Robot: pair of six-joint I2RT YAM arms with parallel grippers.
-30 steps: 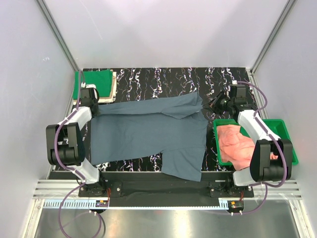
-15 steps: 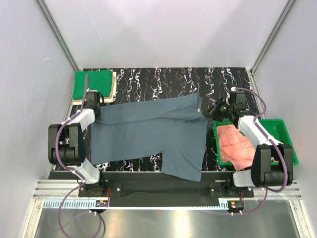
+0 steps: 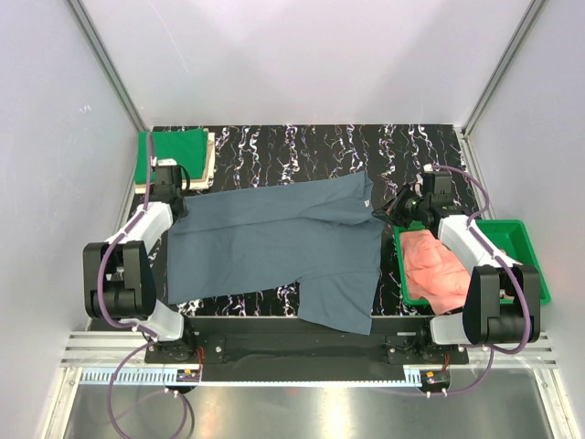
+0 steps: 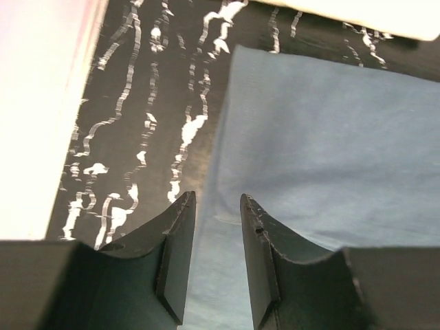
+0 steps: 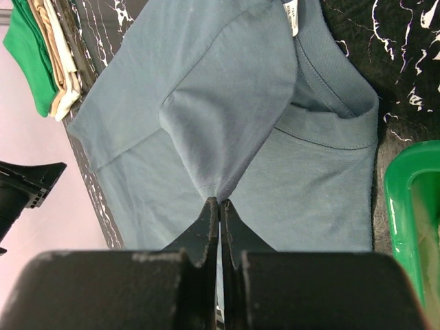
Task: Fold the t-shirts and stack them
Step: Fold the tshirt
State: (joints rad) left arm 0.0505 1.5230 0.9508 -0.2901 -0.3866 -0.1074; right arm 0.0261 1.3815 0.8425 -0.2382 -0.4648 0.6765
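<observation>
A blue-grey t-shirt (image 3: 274,242) lies spread on the black marbled table (image 3: 302,146), with one sleeve hanging over the near edge. My right gripper (image 3: 400,205) is at the shirt's right side, by the collar. It is shut on a pinched fold of the shirt (image 5: 227,89), which rises to the jaws in the right wrist view (image 5: 220,201). My left gripper (image 3: 168,183) is at the shirt's far left corner. Its jaws (image 4: 214,201) are open, with the shirt's edge (image 4: 330,151) lying under and between them.
A stack of folded shirts (image 3: 175,154), green on top of beige, sits at the far left corner. A green bin (image 3: 523,236) at the right edge holds a crumpled pink shirt (image 3: 439,265). Walls enclose the table on three sides.
My right gripper has moved slightly nearer, keeping its pinch of shirt by the collar. My left gripper has shifted slightly around the shirt's far left corner.
</observation>
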